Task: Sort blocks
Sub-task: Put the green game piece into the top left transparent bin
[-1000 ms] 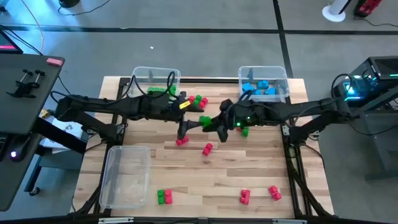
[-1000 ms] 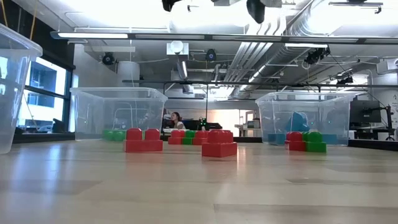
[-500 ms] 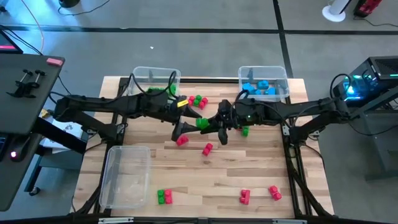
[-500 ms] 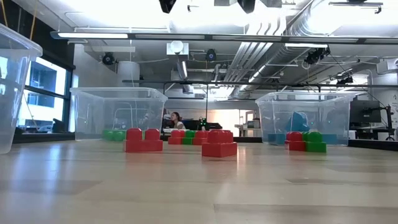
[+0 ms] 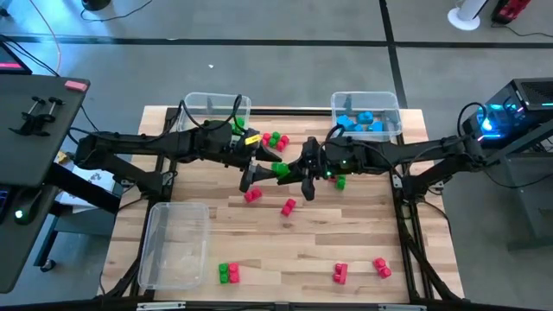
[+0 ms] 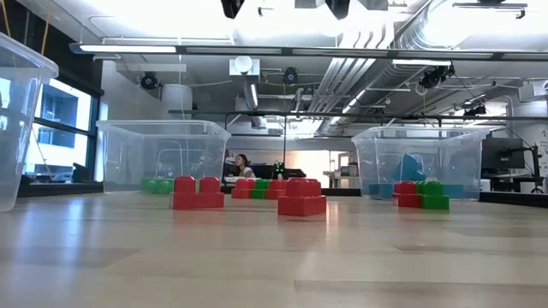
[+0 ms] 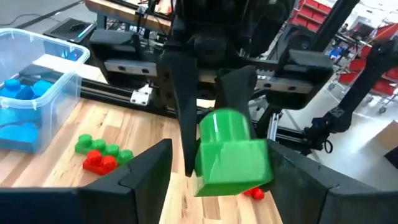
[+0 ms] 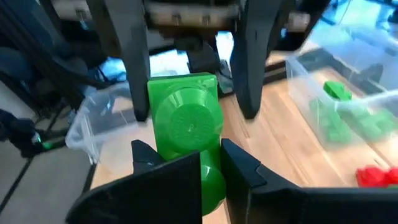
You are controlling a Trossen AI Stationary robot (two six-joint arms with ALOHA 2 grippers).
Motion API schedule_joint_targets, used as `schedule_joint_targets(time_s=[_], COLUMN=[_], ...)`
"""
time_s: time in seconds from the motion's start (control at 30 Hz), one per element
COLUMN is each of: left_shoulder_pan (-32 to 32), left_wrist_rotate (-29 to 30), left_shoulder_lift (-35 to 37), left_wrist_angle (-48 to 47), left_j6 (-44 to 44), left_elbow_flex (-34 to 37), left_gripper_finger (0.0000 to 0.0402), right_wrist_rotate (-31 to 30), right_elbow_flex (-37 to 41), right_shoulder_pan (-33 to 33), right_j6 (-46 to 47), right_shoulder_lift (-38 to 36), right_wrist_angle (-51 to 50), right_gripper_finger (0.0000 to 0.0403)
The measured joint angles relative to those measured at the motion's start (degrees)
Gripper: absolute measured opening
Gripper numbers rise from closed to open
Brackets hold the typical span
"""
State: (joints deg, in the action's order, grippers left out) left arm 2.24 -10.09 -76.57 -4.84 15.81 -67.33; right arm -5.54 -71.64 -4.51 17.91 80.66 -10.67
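Green studded plastic brick (image 5: 280,168): held above mid wooden tabletop (image 5: 259,250), between the two arms. Right hand (image 5: 304,169): fingers clamped on brick. Left hand (image 5: 251,177): fingers apart, flanking brick. Loose red bricks (image 5: 288,206) lie near, below.

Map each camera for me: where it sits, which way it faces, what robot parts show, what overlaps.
High: overhead, slanting down on the table; both arms, left gripper and right gripper meeting at a green block.
Low: table height, level toward the room; only arm tips at top.
Left wrist: past its own fingers at the right gripper's hold.
Right wrist: past its own fingers at the left gripper.
Shared: both wrist views show the green block.
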Motion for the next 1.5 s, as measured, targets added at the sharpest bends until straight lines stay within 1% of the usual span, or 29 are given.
schedule_joint_targets(time_s=[0.17,0.33,0.4,0.5,0.67,0.7,0.8,0.87,0.97,1.03,1.1,1.17,1.2,1.27,1.33,1.37,1.43,1.5], left_shoulder_pan=[-0.04,-0.04,0.0,0.0,0.0,0.0,0.06,0.43,1.78,3.41,5.24,7.16,8.26,10.59,13.49,15.17,19.19,23.76], left_wrist_rotate=[-0.35,-0.39,-0.39,-0.39,-0.39,-0.19,0.88,1.18,1.85,3.28,5.75,10.34,13.6,22.39,30.97,34.23,37.93,37.44], left_shoulder_lift=[-0.01,-0.03,-0.03,-0.03,-0.01,0.03,0.1,0.08,0.9,2.05,3.61,5.67,6.73,8.27,9.07,9.14,8.94,8.27], left_wrist_angle=[-0.05,1.46,1.98,0.73,-0.16,-0.1,0.02,-0.28,-3.79,-8.39,-12.38,-17.39,-19.92,-26.28,-33.24,-36.49,-42.18,-43.53], left_j6=[-0.78,-0.92,-0.96,-0.95,-1.13,-1.34,-1.39,-1.43,-2.71,-3.63,-4.96,-6.31,-6.81,-6.98,-6.62,-6.57,-6.28,-5.97], left_elbow_flex=[0.0,0.0,0.0,0.0,0.0,-0.02,-0.04,-0.04,-0.08,0.02,0.02,0.01,-0.03,-0.04,-0.04,-0.04,0.07,1.26], left_gripper_finger=[0.023,0.0228,0.0221,0.0191,0.0103,0.01,0.01,0.01,0.01,0.01,0.01,0.01,0.01,0.01,0.01,0.01,0.01,0.01], right_wrist_rotate=[-0.22,-0.37,-0.39,-0.39,-0.67,-0.67,-0.81,-1.56,-4.82,-7.84,-11.36,-14.43,-15.37,-16.48,-16.74,-16.76,-16.74,-16.74], right_elbow_flex=[0.0,0.0,0.0,0.02,0.02,0.04,0.04,0.04,0.04,0.04,0.02,0.02,0.02,0.02,0.02,0.02,0.02,0.02], right_shoulder_pan=[0.0,0.0,0.0,0.0,0.0,0.01,0.02,0.0,0.0,-0.01,-0.02,0.0,0.09,0.48,0.98,1.28,1.92,2.62], right_j6=[-0.56,-0.23,-0.13,0.01,0.06,0.06,0.01,-0.04,-0.05,-0.37,-0.47,-1.56,-2.29,-2.88,-1.95,-1.09,0.41,2.14], right_shoulder_lift=[0.13,0.27,0.57,0.52,0.51,0.5,0.5,0.5,0.4,-0.32,-1.54,-2.52,-3.14,-4.19,-4.89,-5.09,-5.06,-5.01], right_wrist_angle=[3.18,1.85,1.76,2.53,3.04,3.28,3.7,3.6,3.14,3.11,3.12,2.59,1.9,0.69,-0.59,-1.35,-3.25,-4.71], right_gripper_finger=[0.0,0.0,0.0,0.0,0.0009,0.0012,0.0028,0.0046,0.0085,0.0116,0.0146,0.0171,0.0181,0.0195,0.0201,0.0203,0.0204,0.0204])
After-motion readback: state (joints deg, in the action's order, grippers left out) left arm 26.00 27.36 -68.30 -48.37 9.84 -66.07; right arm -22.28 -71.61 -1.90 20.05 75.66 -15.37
